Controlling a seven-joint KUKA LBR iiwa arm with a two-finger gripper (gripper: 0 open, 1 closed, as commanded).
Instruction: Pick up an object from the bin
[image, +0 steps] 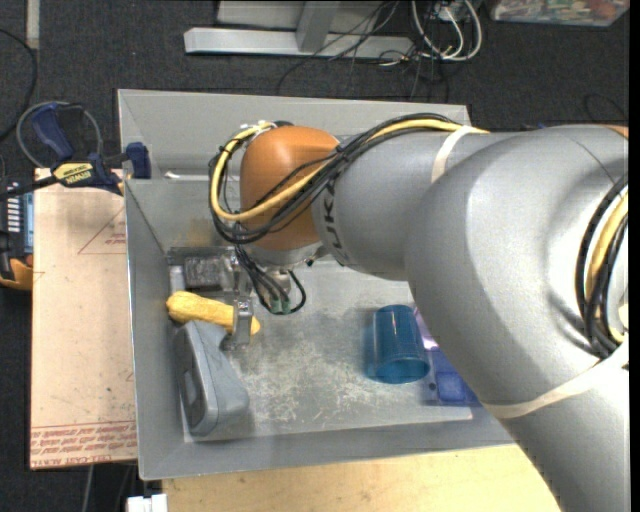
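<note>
Sitting claw (240, 322) at right end of yellow banana (203, 309), lying near left wall of bin (300, 440), long axis running left-right, extending leftward from claw; failing to tell if claw apart or clamped.

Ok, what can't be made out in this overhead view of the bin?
1. The flat purple-blue thing beside the translucent blue plastic cup: mostly under the grey arm, kind unclear.
2. The dark grey blocky thing at back left: partly under the orange wrist cover, too indistinct to name.
3. The gripper at the yellow banana-shaped thing: contact cannot be told.
4. The grey metal bin: its right side is covered by the arm.
</note>
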